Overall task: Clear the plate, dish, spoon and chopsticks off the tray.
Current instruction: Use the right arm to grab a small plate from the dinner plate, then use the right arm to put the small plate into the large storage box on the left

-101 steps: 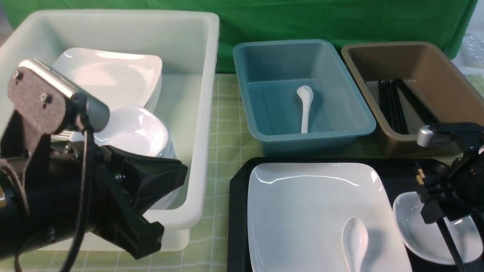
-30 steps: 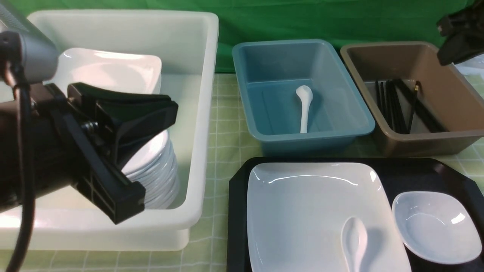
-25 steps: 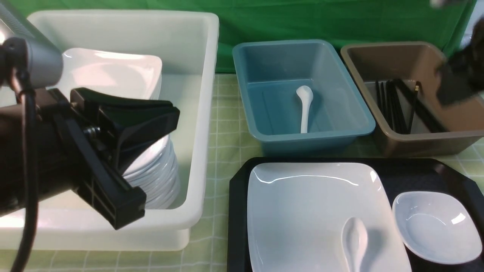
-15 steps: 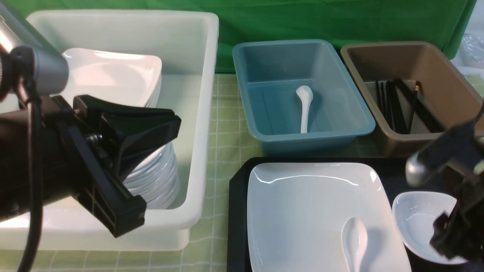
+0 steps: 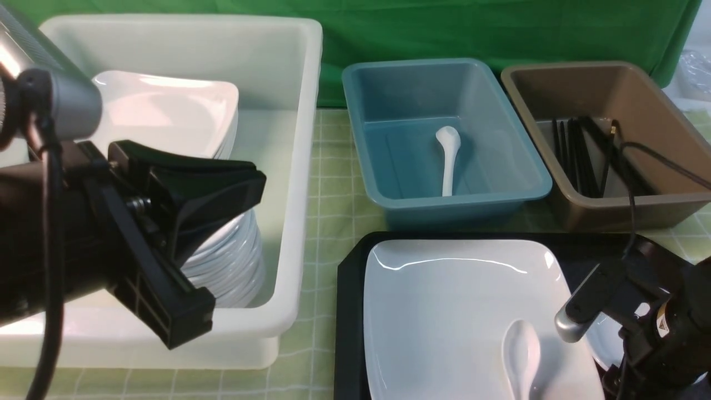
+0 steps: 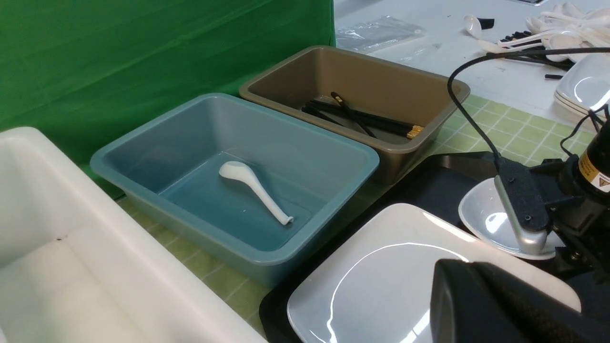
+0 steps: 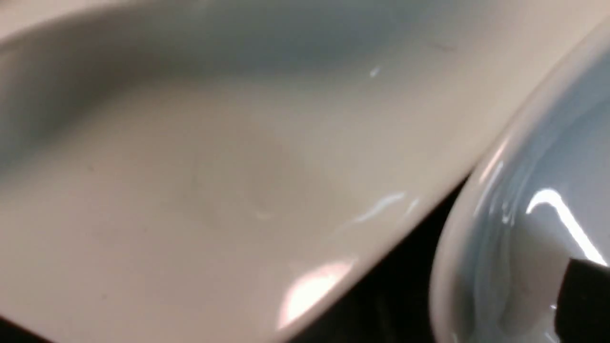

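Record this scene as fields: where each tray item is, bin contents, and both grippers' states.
tray: black, holds plate and dish
plate: on tray, spoon lying on it
dish: on tray beside plate, partly hidden by right arm
chopsticks: in brown bin, among black sticks
blue bin: second spoon
white bin: stacked plates, stacked dishes
left gripper: shut, empty, raised before white bin
right gripper: low over dish; jaws unclear

White plate (image 5: 455, 311), dish (image 6: 481, 214) and spoon (image 5: 522, 355); black tray (image 5: 347, 311); blue bin (image 5: 461, 203), brown bin (image 5: 655, 111); pale green checked desk (image 5: 328, 183); black chopsticks (image 6: 362, 119), seemingly gold-banded.
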`<state>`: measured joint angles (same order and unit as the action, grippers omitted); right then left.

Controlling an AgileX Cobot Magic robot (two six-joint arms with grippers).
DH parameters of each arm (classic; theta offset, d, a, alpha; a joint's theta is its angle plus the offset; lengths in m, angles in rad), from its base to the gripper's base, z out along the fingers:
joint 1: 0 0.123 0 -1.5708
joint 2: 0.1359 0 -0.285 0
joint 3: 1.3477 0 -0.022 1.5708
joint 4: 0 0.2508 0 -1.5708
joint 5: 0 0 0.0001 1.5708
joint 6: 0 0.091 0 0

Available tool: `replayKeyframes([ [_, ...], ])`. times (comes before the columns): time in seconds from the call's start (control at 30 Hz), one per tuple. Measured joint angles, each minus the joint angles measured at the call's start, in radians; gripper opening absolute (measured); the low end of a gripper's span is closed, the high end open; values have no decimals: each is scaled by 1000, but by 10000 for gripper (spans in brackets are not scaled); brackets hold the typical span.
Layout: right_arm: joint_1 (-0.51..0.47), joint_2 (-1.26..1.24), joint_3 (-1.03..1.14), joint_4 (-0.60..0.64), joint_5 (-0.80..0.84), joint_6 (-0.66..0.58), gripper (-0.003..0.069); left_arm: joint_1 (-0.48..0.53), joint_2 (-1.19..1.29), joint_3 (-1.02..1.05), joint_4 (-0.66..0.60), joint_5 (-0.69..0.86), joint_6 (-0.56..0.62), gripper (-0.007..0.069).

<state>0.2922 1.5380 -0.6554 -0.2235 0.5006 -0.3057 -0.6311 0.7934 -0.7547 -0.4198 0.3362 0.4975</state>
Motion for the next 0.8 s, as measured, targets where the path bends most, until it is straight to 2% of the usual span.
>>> replayKeyframes([
  [0.13,0,9,-8,0,7,-1,527,0,0,0,9,0,0,11],
  [0.2,1,9,-8,5,8,-2,485,0,0,0,11,1,0,11],
  [0.23,1,9,-8,8,6,-2,446,0,0,0,11,1,0,11],
  [0.27,4,9,-10,5,-2,-2,364,0,0,0,11,2,0,11],
  [0.33,15,9,-19,-17,-7,-3,274,0,-1,0,23,10,2,11],
  [0.5,41,-46,-86,-26,124,1,148,0,-41,0,83,37,5,11],
  [0.53,41,-49,-90,-26,131,2,141,0,-47,0,83,37,5,11],
  [0.6,42,-92,-156,-20,225,32,69,0,-82,0,93,48,5,11],
  [0.7,60,-148,-245,3,352,85,61,0,-132,0,108,84,-27,11],
  [0.8,154,-218,-390,62,391,114,61,0,-206,-1,189,153,-134,11],
])
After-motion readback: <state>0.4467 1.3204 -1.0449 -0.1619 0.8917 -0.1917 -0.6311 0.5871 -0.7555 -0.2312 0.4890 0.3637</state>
